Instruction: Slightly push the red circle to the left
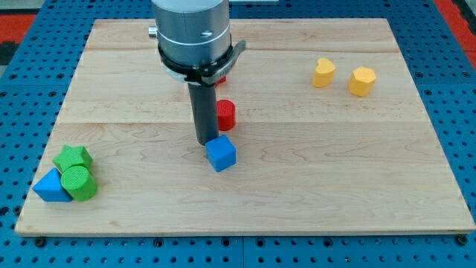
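The red circle (226, 115) stands near the middle of the wooden board (312, 171), partly hidden behind my dark rod. My tip (204, 142) rests on the board just left of and below the red circle, and touches the upper left of a blue cube (221, 153). A second red block (221, 78) shows only as a sliver under the arm's grey housing, above the red circle; its shape cannot be made out.
Two yellow blocks (323, 73) (362, 80) sit at the view's upper right. At the lower left a green star-like block (72, 158), a green cylinder (78, 183) and a blue triangle (50, 187) cluster together. Blue pegboard surrounds the board.
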You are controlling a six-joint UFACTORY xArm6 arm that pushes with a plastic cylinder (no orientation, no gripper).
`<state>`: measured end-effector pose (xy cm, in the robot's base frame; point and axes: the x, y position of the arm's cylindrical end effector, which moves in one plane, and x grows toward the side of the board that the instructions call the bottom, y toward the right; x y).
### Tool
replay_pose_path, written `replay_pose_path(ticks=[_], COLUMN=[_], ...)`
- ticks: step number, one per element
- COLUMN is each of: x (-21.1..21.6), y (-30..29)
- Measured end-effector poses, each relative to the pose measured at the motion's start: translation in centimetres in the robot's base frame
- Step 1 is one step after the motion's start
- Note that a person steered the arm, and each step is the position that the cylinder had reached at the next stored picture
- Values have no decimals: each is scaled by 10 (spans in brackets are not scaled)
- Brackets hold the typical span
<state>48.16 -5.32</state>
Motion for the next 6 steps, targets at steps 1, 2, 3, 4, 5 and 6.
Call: replay_pose_path(ticks=[1, 2, 3, 4, 5, 6], x=[-7, -12, -21, -42, -45, -45], y=[28, 76, 72, 64, 30, 33])
